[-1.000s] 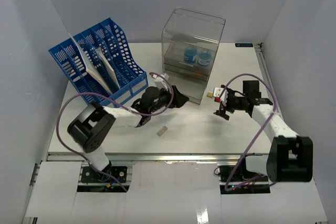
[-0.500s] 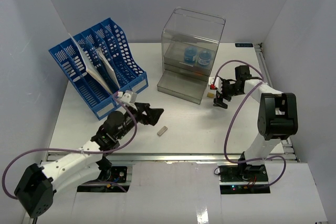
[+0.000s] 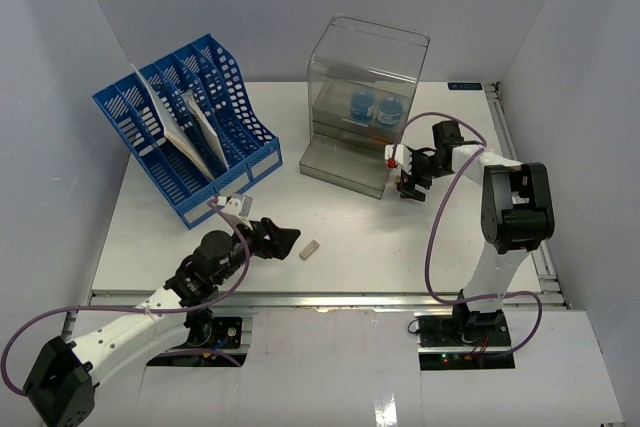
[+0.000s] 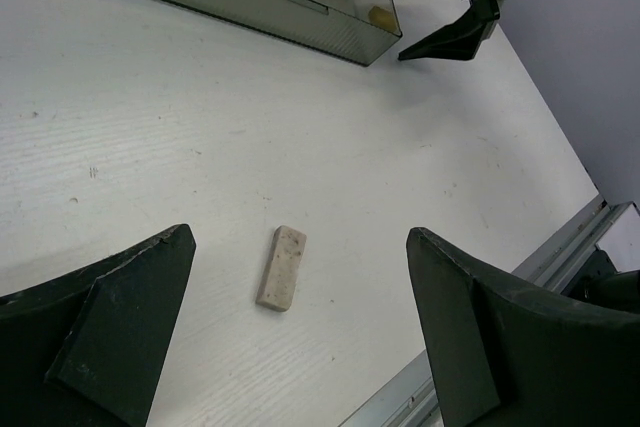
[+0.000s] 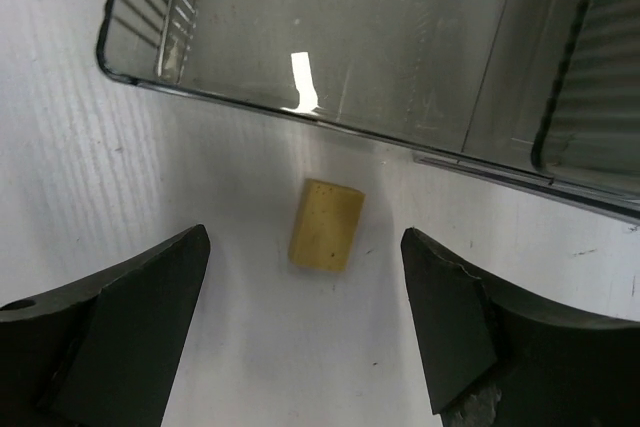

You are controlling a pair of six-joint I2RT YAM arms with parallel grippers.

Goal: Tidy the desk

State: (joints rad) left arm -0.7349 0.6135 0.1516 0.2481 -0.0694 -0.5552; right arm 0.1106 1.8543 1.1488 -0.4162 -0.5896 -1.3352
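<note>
Now both arms have swung onto strays.
Open left gripper [image 4: 300, 252] over eraser [image 4: 281, 267] before box [image 3: 370, 57]; open right gripper [image 5: 305, 247] over block [image 5: 327, 224] beside box: pickups likely.

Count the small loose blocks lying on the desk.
2. A pale speckled block lies on the desk toward the front edge; a yellow block sits by the clear drawer box's front corner. Others could be hidden behind the box or the blue rack.

A blue slotted rack [image 3: 190, 122] and clear plastic box [image 3: 365, 102] are pictured toward the white desk [image 3: 350, 237]'s rear, a beige oblong block [image 3: 309, 249] near its front edge.
</note>
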